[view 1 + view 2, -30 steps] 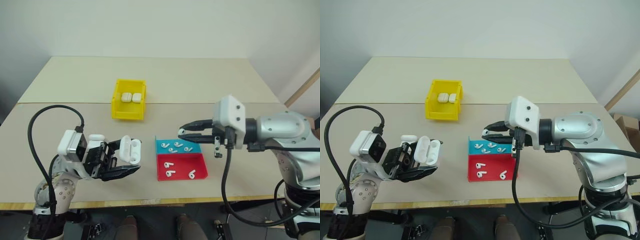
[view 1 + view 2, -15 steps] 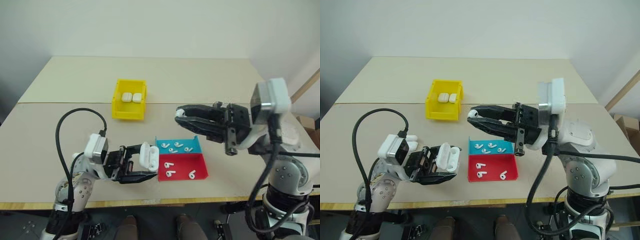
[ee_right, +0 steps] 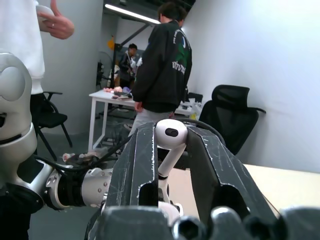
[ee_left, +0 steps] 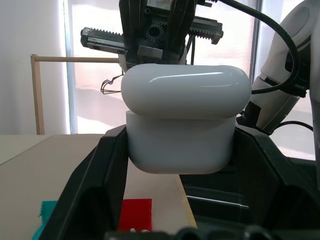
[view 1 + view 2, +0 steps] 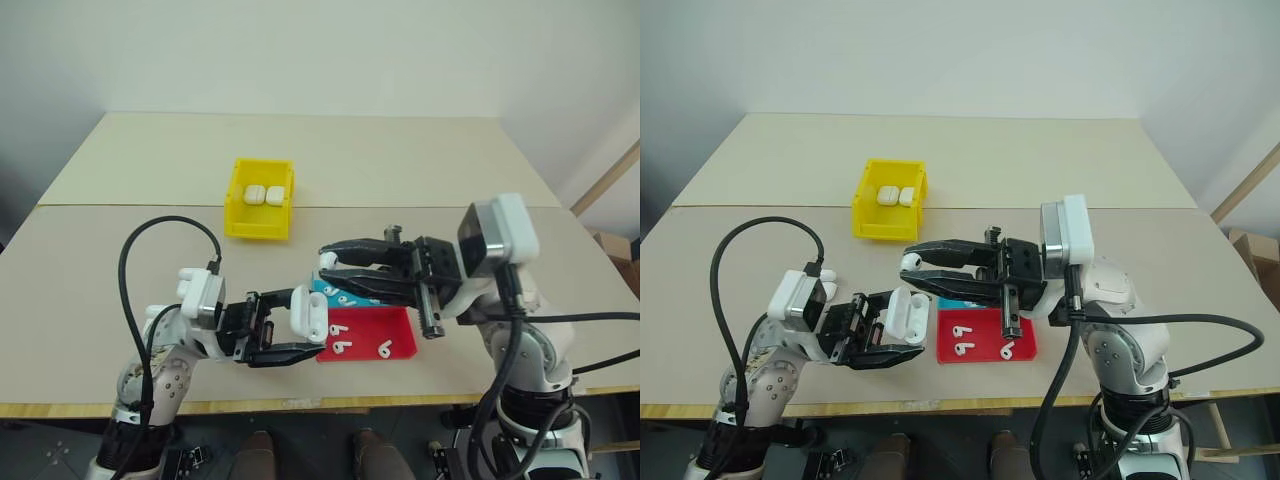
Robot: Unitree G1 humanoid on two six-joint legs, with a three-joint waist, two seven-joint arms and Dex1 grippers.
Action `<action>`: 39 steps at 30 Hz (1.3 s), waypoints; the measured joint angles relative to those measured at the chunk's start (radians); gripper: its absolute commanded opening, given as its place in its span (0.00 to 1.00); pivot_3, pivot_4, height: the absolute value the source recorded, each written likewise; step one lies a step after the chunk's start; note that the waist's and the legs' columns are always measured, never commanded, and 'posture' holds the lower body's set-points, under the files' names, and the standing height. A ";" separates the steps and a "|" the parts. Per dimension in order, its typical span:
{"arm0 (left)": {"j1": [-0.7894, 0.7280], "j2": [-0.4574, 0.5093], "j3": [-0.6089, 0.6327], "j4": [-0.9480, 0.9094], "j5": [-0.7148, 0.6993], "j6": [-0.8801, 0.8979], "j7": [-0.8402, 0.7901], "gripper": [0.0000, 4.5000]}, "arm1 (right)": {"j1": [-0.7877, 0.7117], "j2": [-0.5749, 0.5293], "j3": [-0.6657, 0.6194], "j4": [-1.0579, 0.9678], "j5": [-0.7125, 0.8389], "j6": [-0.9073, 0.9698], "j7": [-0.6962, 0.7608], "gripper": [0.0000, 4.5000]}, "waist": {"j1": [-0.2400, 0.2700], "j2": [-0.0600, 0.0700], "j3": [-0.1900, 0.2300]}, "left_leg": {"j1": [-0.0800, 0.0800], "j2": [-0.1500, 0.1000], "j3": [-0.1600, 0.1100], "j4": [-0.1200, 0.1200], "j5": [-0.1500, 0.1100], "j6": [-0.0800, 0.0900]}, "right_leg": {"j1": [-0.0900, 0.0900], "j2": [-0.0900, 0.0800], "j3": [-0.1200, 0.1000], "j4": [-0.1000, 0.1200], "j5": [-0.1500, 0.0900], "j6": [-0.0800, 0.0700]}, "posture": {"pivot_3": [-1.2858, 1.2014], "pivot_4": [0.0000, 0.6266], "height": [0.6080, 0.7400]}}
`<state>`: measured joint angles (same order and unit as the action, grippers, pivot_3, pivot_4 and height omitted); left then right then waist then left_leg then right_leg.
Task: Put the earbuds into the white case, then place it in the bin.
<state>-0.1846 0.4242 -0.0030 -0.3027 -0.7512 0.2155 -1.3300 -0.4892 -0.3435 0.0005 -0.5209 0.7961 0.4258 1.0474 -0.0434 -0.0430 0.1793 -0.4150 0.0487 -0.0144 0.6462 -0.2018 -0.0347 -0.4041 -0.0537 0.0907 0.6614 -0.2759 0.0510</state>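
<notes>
The left gripper (image 5: pixel 283 335) clamps the white case (image 5: pixel 309 313) by its lower body, lid flipped up, at about 5 o'clock from the yellow bin (image 5: pixel 259 199). Just above it, the right gripper (image 5: pixel 328 265) pinches one earbud (image 3: pixel 170 145) by its head between narrow fingers. Both pieces look light, hard and glossy, so probably slippery; side pressure on the case body seems safest, leaving the hinge free. More earbuds (image 5: pixel 341 345) lie in the red tray (image 5: pixel 401 346).
</notes>
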 measured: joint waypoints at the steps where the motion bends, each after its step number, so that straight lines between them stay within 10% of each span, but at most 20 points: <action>1: -0.003 -0.001 -0.001 0.000 0.003 0.000 0.006 0.63 | 0.000 0.003 0.005 0.006 -0.003 -0.013 0.002 0.15 | 0.000 0.000 0.000 | 0.000 0.000 0.000 0.000 0.000 0.000 | 0.000 0.000 0.000 0.000 0.000 0.000 | 0.52 0.24 1.00; 39: -0.082 0.014 0.006 0.008 -0.037 0.008 -0.015 0.63 | 0.042 -0.003 0.099 0.103 -0.149 -0.209 0.037 0.15 | 0.000 0.000 0.000 | 0.000 0.000 0.000 0.000 0.000 0.000 | 0.000 0.000 0.000 0.000 0.000 0.000 | 0.52 0.24 1.00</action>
<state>-0.2661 0.4384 0.0032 -0.2948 -0.7878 0.2239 -1.3445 -0.4471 -0.3467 0.0997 -0.4176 0.6471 0.2168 1.0843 -0.0435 -0.0429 0.1793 -0.4149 0.0486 -0.0148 0.6462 -0.2017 -0.0348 -0.4041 -0.0537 0.0906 0.6617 -0.2759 0.0510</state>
